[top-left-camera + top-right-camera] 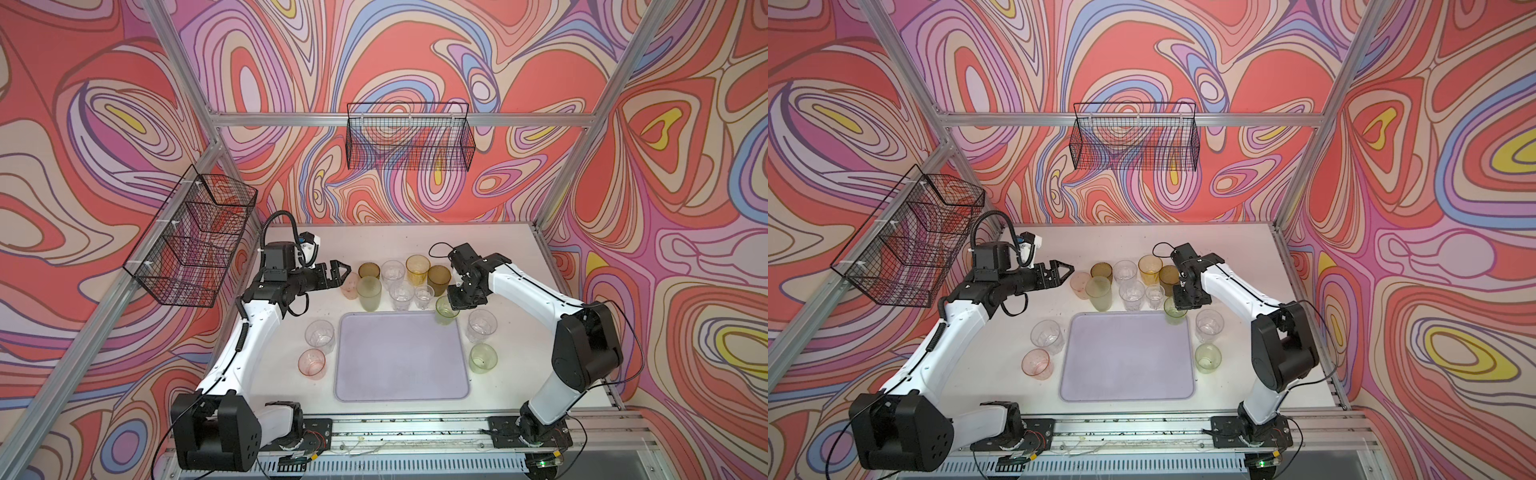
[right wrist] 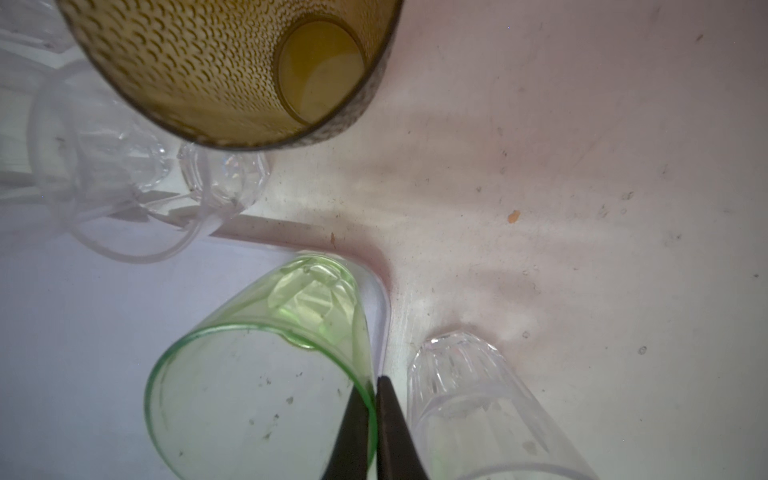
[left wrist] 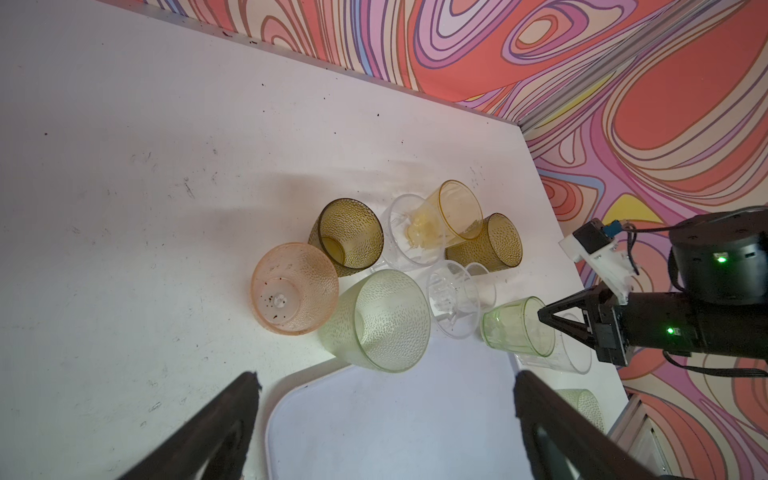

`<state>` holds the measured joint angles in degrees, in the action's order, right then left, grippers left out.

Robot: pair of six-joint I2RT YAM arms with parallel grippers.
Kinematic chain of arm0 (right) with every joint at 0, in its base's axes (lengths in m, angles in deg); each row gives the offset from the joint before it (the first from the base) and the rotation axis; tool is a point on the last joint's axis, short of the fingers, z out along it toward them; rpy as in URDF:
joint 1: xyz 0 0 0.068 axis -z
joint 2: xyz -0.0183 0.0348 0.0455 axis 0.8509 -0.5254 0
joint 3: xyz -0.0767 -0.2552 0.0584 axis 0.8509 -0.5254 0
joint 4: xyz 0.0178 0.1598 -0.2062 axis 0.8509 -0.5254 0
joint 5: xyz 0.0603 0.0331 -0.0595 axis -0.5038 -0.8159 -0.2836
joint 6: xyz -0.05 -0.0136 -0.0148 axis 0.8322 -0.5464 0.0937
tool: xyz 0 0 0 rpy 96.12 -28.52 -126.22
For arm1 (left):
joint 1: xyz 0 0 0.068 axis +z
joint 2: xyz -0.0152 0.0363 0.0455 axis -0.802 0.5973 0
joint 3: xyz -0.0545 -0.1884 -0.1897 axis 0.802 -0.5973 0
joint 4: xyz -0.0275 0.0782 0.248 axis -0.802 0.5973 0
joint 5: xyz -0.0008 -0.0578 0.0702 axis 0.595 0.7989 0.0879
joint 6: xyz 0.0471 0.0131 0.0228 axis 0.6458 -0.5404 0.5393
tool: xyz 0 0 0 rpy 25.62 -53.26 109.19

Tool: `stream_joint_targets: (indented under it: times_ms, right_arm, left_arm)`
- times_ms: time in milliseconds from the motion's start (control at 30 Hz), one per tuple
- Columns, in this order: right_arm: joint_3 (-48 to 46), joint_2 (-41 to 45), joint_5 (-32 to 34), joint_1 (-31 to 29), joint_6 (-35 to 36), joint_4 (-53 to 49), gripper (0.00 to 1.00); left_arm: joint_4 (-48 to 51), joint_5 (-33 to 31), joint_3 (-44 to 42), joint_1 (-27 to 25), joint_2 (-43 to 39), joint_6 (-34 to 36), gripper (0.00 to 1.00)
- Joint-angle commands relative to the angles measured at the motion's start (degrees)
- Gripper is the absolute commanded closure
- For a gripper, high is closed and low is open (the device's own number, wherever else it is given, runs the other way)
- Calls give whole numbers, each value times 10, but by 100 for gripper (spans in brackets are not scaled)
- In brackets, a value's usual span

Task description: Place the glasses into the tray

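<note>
The pale lilac tray lies at the table's front middle with nothing on its floor. My right gripper points down and is shut on the rim of a small green glass whose base is over the tray's far right corner. I cannot tell whether it touches the tray. My left gripper hangs open above the table next to a pink glass. Several more glasses stand behind the tray, among them a tall pale green one and an amber one.
Left of the tray stand a clear glass and a pink glass. To its right are a clear glass and a pale green glass. Black wire baskets hang on the left wall and the back wall.
</note>
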<state>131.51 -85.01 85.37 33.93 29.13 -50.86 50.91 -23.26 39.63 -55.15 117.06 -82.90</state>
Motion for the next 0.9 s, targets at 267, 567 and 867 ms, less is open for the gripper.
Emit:
stream_joint_targets:
  times_ms: [267, 567, 867]
  right_arm:
    - [-9, -18, 28, -4, -11, 16, 100]
    - [-12, 0, 18, -9, -15, 4, 100]
    - [-3, 2, 34, -23, -21, -17, 100]
  left_arm:
    - [0, -6, -6, 0, 2, -18, 4]
    - [15, 9, 9, -1, 5, -2, 1]
    - [9, 10, 6, -2, 6, -3, 1]
